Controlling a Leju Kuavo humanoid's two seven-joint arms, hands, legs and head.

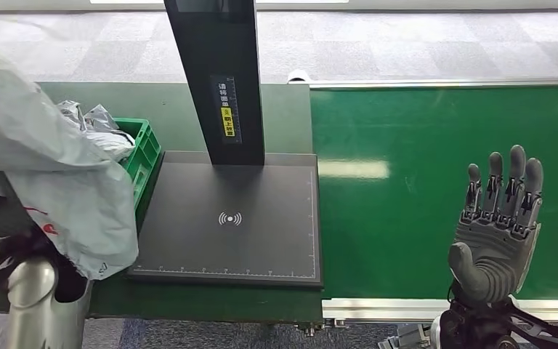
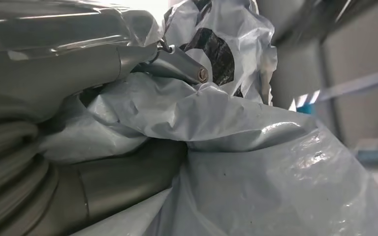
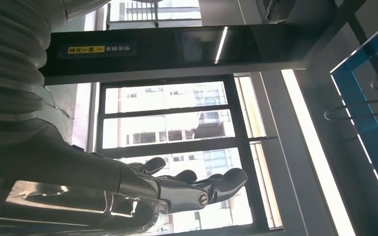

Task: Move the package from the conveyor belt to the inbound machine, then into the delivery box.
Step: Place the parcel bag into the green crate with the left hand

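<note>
Head view. The package, a grey plastic mailer bag, hangs at the left of the scene, held up by the left robot hand, which is mostly hidden under the bag's folds. The bag's long axis runs roughly up and down, its lower edge drooping just beside the left edge of the inbound machine, a dark scan plate with a pillar. The green delivery box sits just behind and to the bag's right, already holding other grey bags. Judged from this, the scan step looks finished and the drop into the box is next: the box lies forward and slightly right of the left robot hand, so the left arm is the nearer one by far. The right robot hand hovers over the green conveyor belt, palm up, fingers spread, holding nothing, well apart from the bag.

Left wrist view. The left robot hand has its fingers closed into crumpled grey film; the package bulges out past them. Grip looks firm, though the film is slippery.

Right wrist view. The right robot hand is empty, fingers extended and apart, with windows and the machine's pillar beyond.
</note>
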